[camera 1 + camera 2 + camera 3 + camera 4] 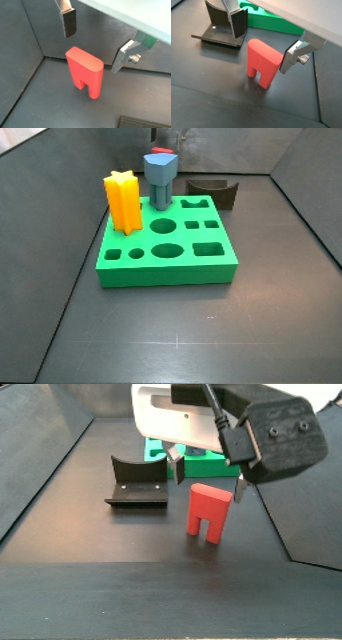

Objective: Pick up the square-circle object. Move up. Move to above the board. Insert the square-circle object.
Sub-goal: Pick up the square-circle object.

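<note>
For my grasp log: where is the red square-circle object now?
The square-circle object stands upright on the dark floor beneath the open gripper, near the fixture and board.

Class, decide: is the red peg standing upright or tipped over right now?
Upright. The red peg stands on its two legs on the floor, apart from the green board, with the open gripper straddling it, not touching.
</note>
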Robot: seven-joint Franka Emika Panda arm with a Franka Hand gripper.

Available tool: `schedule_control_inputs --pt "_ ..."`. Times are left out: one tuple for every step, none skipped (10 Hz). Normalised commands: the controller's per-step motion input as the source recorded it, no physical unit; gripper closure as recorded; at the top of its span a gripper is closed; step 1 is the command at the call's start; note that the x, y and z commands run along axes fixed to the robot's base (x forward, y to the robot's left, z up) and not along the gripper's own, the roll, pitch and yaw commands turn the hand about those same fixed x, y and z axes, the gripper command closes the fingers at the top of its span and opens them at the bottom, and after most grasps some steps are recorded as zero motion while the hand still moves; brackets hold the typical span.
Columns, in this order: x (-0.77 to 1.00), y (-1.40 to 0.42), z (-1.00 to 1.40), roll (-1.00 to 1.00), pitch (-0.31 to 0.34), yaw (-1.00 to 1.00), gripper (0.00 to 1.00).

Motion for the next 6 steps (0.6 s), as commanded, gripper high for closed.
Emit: schedule_control_inputs --pt "-0.1 0.0 -0.25 -0.15 -0.171 -0.07 0.0" --pt "0.0 -0.01 -0.23 -0.14 -0.179 0.0 0.0" --pt "-0.04 -0.05 -0.27 -0.11 -0.221 0.0 0.0" --pt "-0.09 -0.07 -0.27 -0.13 -0.27 0.02 0.0" --pt "-0.06 -0.05 -0.29 -0.14 -0.324 0.05 0.0" --pt "-0.01 -0.01 -0.38 -0.09 -0.313 0.09 0.0"
